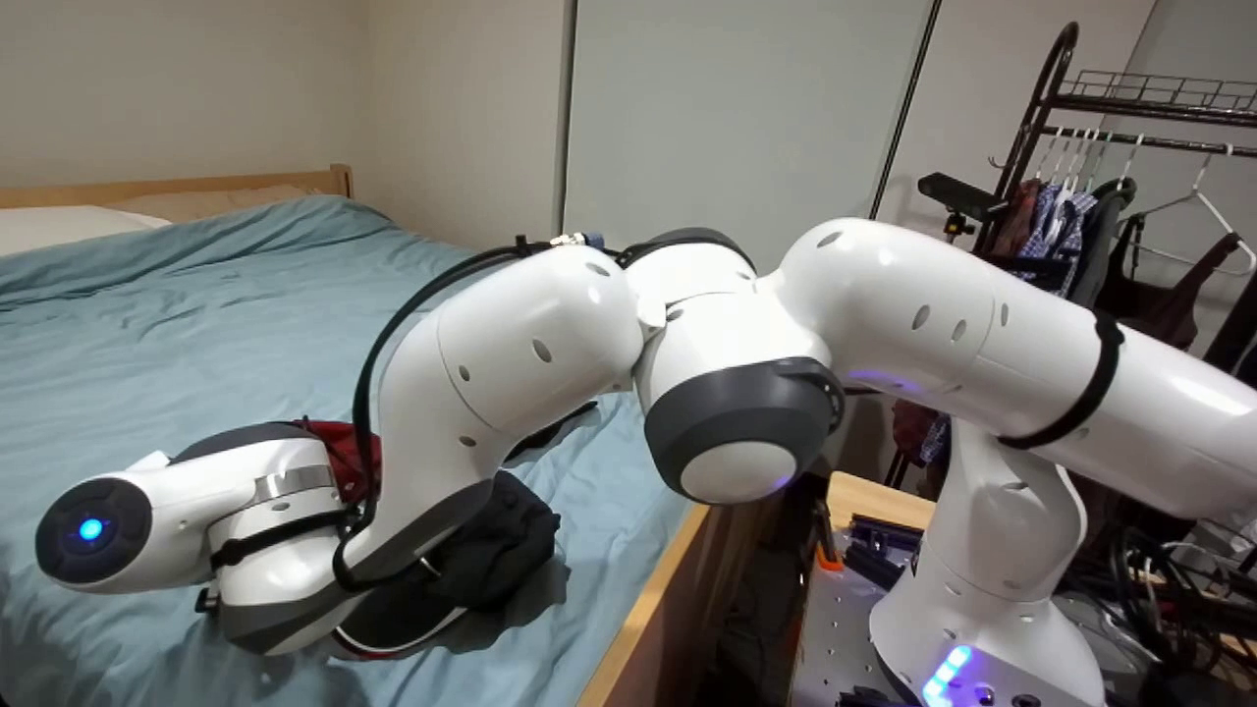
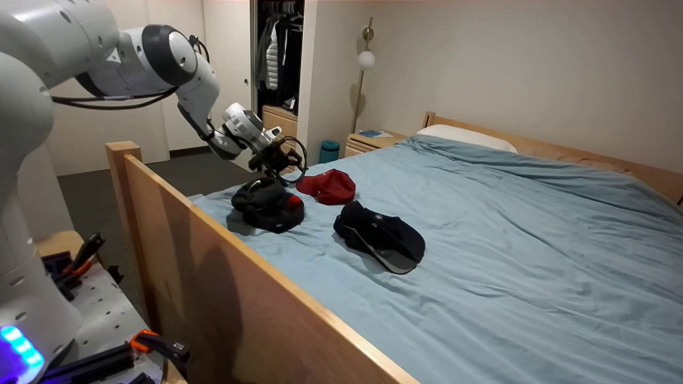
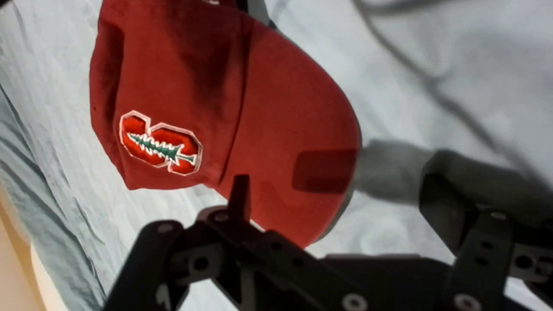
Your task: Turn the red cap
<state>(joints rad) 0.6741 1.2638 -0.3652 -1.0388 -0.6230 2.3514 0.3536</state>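
Observation:
The red cap (image 3: 293,108) lies on the bed with its brim to the right and a tree emblem on its front in the wrist view. It also shows on the bed in an exterior view (image 2: 333,186), and partly behind the arm in an exterior view (image 1: 344,454). My gripper (image 3: 339,190) is open and empty. In the wrist view its left finger appears over the brim and its right finger lies beyond the brim's edge, over the sheet. In an exterior view the gripper (image 2: 288,162) is just above and beside the cap. In the other picture from outside, the wrist hides it.
A black and dark grey cap (image 2: 267,205) with a red patch lies close to the red cap. Another black cap (image 2: 381,234) lies nearer the bed's middle. The wooden footboard (image 2: 240,256) runs between the robot base and the blue sheet (image 2: 507,256).

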